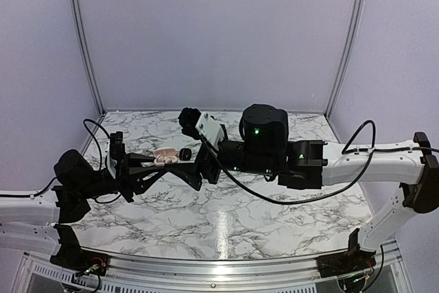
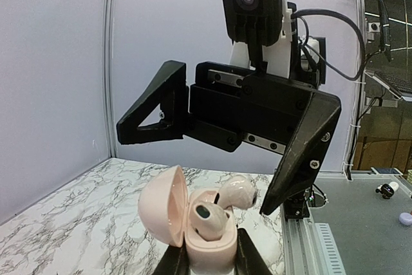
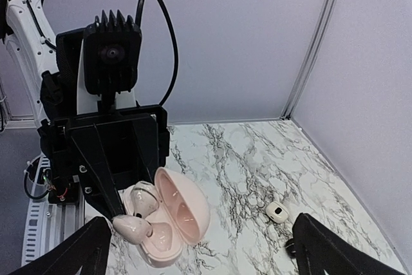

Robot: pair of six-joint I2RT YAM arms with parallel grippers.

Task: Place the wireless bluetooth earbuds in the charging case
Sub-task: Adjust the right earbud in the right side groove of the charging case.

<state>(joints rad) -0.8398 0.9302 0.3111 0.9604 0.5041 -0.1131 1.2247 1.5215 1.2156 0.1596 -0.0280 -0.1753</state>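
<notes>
My left gripper (image 2: 209, 263) is shut on a pink charging case (image 2: 207, 248) and holds it above the table with its lid (image 2: 162, 214) open. One pink earbud (image 2: 207, 220) sits in a slot. A second pink earbud (image 2: 239, 192) lies tilted over the other slot, beside one fingertip (image 2: 269, 205) of my right gripper. My right gripper (image 3: 205, 249) is wide open, with its fingers on either side of the case (image 3: 168, 230). In the right wrist view the loose bud (image 3: 132, 227) hangs over the empty slot and the seated bud (image 3: 143, 198) is behind it. The top view shows the case (image 1: 164, 156) between both grippers.
A small white block with dark dots lies on the marble table (image 3: 244, 159) to the right, with a dark item partly hidden behind my right finger (image 3: 335, 252). White walls enclose the back and sides. The table's metal edge rail (image 2: 302, 236) is close by.
</notes>
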